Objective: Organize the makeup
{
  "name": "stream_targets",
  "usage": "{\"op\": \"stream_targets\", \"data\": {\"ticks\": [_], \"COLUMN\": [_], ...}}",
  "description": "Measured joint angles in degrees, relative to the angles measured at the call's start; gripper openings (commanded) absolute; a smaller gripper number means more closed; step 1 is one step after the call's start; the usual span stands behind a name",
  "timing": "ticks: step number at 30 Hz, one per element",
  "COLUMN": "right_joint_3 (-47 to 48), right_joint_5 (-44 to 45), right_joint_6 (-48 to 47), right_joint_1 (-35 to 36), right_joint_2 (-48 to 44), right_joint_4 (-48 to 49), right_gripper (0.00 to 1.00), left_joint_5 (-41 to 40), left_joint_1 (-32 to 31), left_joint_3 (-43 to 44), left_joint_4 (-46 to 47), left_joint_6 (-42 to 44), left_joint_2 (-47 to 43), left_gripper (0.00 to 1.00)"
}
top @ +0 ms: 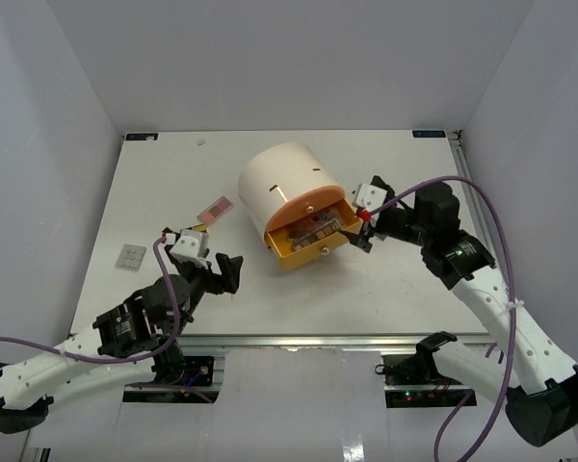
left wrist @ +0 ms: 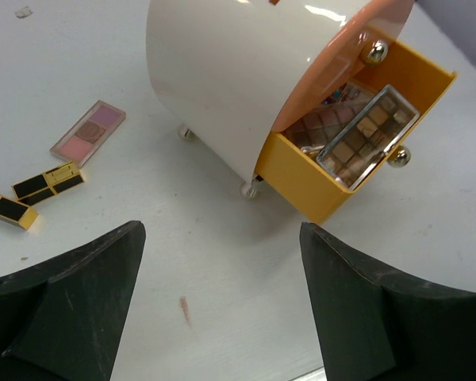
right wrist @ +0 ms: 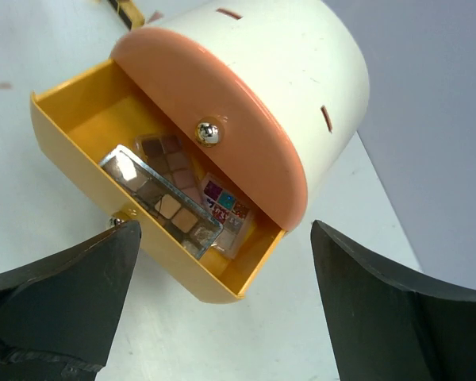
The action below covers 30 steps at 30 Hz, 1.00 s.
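Black left gripper [left wrist: 222, 270]: jaws spread wide with nothing between them, hovering over bare table.
Black right gripper [right wrist: 222, 294]: spread and empty too, just in front of the open drawer.
Short gold-and-black bars [left wrist: 47, 183]: two lie flat ahead of the left gripper, off to its left. They are probably light, hard and slick, so pinch one across its narrow width at mid-length.
Flat pink rectangular palette [left wrist: 88, 132]: beyond the bars. It looks thin, stiff and glossy, so grip the long edges. The pressed powder may crack if dropped.
Brown eyeshadow palette [right wrist: 163, 198]: straight ahead of the right gripper, tilted inside the yellow plastic drawer [right wrist: 71, 103].
Big cream cylinder [right wrist: 285, 55]: behind the drawer.
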Motion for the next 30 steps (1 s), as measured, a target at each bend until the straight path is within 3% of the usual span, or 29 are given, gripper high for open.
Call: {"op": "stream_targets", "data": {"ticks": [5,8,14,19,22,30], "right_joint_3": [-4.5,-8.0,-11.7,-13.5,-14.2,-14.4], "right_joint_5": [-12.2,-18.3,-28.4,-32.2,-33.7,-35.5], "right_joint_6": [7.3,9.9,12.1,12.2,11.7,10.8], "right_joint_1": [-12.4,-17.5,-25.1,-25.9,-25.9,-27.8], "right_joint_2": [-4.0,-4.7,-2.6,-3.5,-4.4,-4.6], "right_joint_4": [1.2,1.4,1.5,1.5,1.5,1.4], "right_gripper": [0.95,0.95,0.96,0.97,0.97,0.97], "left_joint_5": [1.3,4.0,18.2,33.8,41.8,49.4], "left_joint_1": [1.2,5.7,29.8,48.5,56.3,58.9], "left_joint_3": [2.3,5.0,11.0,12.4,14.9,22.2], "left_joint_4": [-2.8,-3.1,-0.4,1.8,2.7,4.2], "left_joint_6": [0.1,1.1,5.2,6.4,6.0,9.3], "left_joint_2": [5.1,8.5,19.3,26.8,34.9,58.4], "left_gripper": [0.91,0.91,0.93,0.96,0.98,0.98]}}
